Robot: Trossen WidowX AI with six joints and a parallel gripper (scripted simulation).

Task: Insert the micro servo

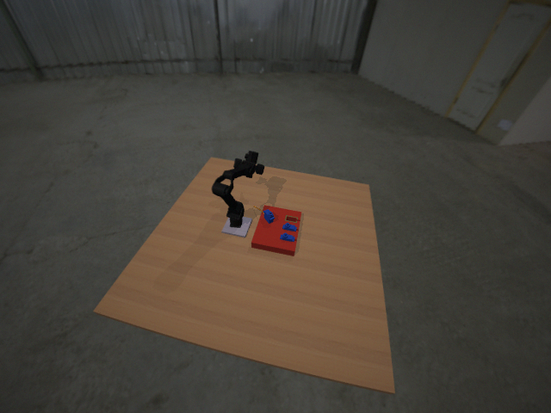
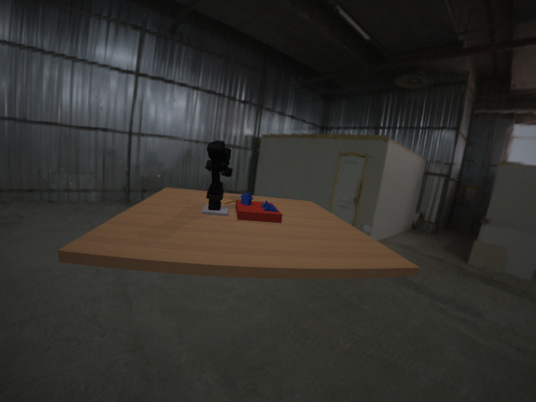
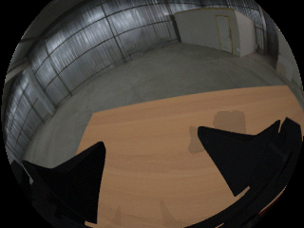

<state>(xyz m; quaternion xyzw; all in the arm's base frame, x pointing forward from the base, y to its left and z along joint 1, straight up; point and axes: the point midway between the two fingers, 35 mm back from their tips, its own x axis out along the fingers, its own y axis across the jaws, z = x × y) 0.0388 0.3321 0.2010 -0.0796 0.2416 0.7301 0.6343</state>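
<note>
The counter (image 1: 267, 284) (image 2: 242, 246) (image 3: 142, 142) is showing orange-brown with wood-grain streaks running between its side edges. The box (image 1: 270, 231) (image 2: 259, 215) within its edges is glowing red, carrying blue motors (image 1: 287, 232) (image 2: 269, 207) and a yellow-outlined pocket (image 1: 291, 218). The arm (image 1: 220, 189) (image 2: 215, 177) is looking black, its base plate (image 1: 226, 231) (image 2: 207, 212) pale lavender. Beyond the counter's edges, the floor (image 1: 444, 267) (image 2: 260, 337) (image 3: 142, 85) is appearing mottled grey.

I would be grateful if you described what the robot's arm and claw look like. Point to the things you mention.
The arm (image 1: 220, 189) (image 2: 215, 177) is black all over, made of chunky, rounded joints and links, on a pale grey-lilac square plate (image 1: 227, 230) (image 2: 224, 212). The claw (image 3: 152, 140) has two matt black fingers, broad at the back and narrowing to blunt tips. No markings or cables can be made out on either.
</note>
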